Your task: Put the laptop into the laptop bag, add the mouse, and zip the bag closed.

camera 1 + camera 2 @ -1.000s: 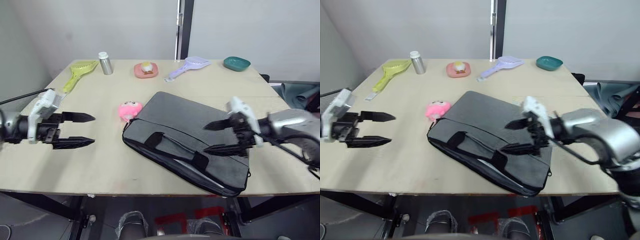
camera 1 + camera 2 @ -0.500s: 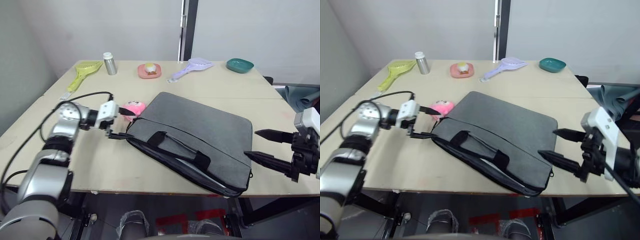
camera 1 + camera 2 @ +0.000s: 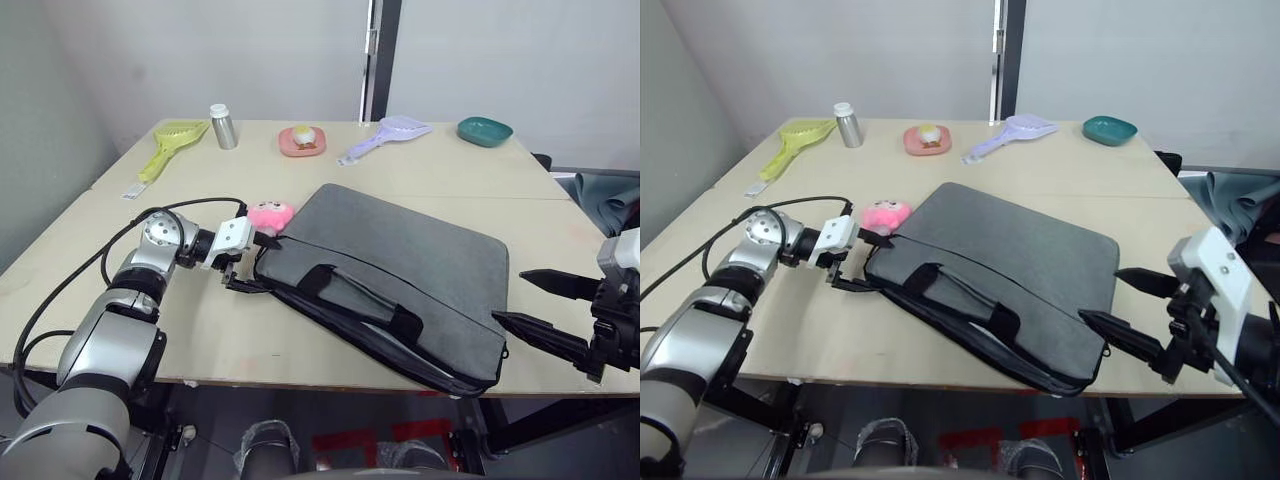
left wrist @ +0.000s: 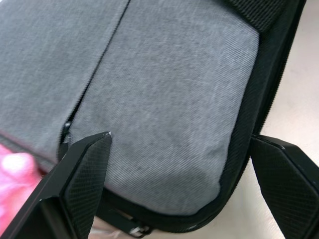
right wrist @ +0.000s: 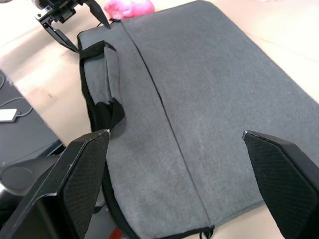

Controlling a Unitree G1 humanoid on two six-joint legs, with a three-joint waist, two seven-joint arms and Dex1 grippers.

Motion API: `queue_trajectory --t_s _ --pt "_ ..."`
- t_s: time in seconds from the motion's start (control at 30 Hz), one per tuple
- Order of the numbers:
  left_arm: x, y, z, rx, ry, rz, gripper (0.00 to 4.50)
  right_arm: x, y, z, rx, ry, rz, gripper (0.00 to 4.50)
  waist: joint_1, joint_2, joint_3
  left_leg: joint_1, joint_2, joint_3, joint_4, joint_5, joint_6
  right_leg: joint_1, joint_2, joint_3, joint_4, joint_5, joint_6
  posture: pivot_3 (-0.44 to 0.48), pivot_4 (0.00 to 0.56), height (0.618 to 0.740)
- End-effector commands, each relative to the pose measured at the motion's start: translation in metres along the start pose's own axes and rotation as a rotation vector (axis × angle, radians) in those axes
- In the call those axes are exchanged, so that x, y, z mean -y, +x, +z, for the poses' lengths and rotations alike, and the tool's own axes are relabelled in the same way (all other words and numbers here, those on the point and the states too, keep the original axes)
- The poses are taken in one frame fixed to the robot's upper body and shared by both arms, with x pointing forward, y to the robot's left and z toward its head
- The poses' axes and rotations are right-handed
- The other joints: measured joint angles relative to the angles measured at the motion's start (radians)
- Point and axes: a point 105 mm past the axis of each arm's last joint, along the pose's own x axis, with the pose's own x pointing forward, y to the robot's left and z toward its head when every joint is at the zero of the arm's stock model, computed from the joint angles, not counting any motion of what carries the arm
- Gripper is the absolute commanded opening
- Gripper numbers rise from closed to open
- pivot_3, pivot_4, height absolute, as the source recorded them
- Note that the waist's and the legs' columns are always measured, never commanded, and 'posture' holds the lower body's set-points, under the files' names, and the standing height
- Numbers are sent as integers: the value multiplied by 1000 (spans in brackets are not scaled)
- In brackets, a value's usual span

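Zipping stage: left gripper (image 3: 250,264), spread wide, straddling corner of flat grey fabric laptop bag (image 3: 400,270); next, pinching black zipper pull.

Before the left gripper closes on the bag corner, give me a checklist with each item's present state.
1. Left gripper open: ok, fingers spread around the corner of the laptop bag.
2. Zipper pull between the fingers: cannot tell; a small metal piece shows at the corner edge in the left wrist view.
3. Bag mouth zipped: not ok, a pale strip shows in the gap under the handles.
4. Pink plush toy clear of the fingers: not ok, it sits right beside the upper finger.
5. Right gripper open: ok, off the bag's far end.
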Motion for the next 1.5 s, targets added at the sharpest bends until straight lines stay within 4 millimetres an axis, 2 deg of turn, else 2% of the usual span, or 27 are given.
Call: queue_trajectory --t_s 0.03,0.1,0.27,0.33,0.43,0.6,0.73,0.93,1.03,1.13,1.27,1.3,1.37,1.5 --pt "-1 1 -1 -33 27 -17 4244 0 0 9 32 -30 -1 4494 -1 0 0 0 0 0 0 0 0 0 0 0 -1 0 0 0 150 740" --pt "-2 4 -3 -42 21 -6 3664 0 0 9 33 -31 -3 4500 -1 0 0 -1 0 0 -1 0 0 0 0 0 -2 0 0 0 150 740" --pt "-6 9 5 22 -6 3 1889 -4 4 -2 -11 -37 -5 4500 1 0 0 -1 0 0 -2 0 0 1 0 -1 -4 0 0 0 150 740" --pt "-8 8 8 43 -14 8 1190 -8 6 -13 -53 -43 6 4500 5 0 0 -1 -1 -1 -2 0 0 1 0 -1 -4 0 0 0 150 740" --pt "-4 4 5 27 -17 -5 141 -16 8 -40 -173 -27 32 4500 5 0 0 -1 -1 -2 -2 0 0 1 0 -1 -5 0 0 0 150 740" --pt "7 -6 -4 3 6 -4 63 -24 -1 -67 -227 140 80 4500 -7 0 0 -1 -1 -1 -4 0 0 1 -1 -1 -6 -1 2 0 150 740" --pt "11 -11 -5 19 20 20 63 -16 -7 -84 -160 379 94 4500 -13 0 0 0 0 -1 -6 0 0 1 -1 -1 -7 -1 2 0 150 740" --pt "15 -8 0 44 36 12 63 13 9 -99 -46 587 52 4500 -20 0 0 0 0 -1 -6 0 0 1 -2 -1 -6 -1 2 0 150 740" --pt "15 -8 5 57 50 16 63 20 21 -119 -63 690 43 4500 -20 1 0 0 0 -1 -6 0 0 1 -1 -1 -7 -1 2 0 150 740" --pt "15 -9 11 67 61 21 63 21 29 -137 -118 720 34 4500 -19 1 0 -2 -1 -1 -7 0 0 1 0 -2 -7 -2 1 0 150 740" --pt "16 -7 20 75 71 17 63 23 38 -133 -93 725 69 4500 -23 0 -1 -1 0 -1 -7 -1 -1 1 0 -3 -7 -2 1 0 150 740" --pt "17 -7 23 78 74 17 0 23 39 -129 -79 720 83 3981 -23 0 -1 -1 -1 -1 -6 -1 -1 1 0 -3 -7 -2 1 0 150 740" --pt "17 -8 29 81 74 18 0 21 41 -125 -79 700 108 3459 -23 1 0 0 -1 -1 -6 -1 -1 1 0 -2 -6 -1 1 0 150 740" --pt "22 -11 36 71 49 16 0 23 46 -116 -79 647 149 2052 -28 1 0 0 0 0 -6 -1 -1 1 0 -2 -5 -1 1 0 150 740"
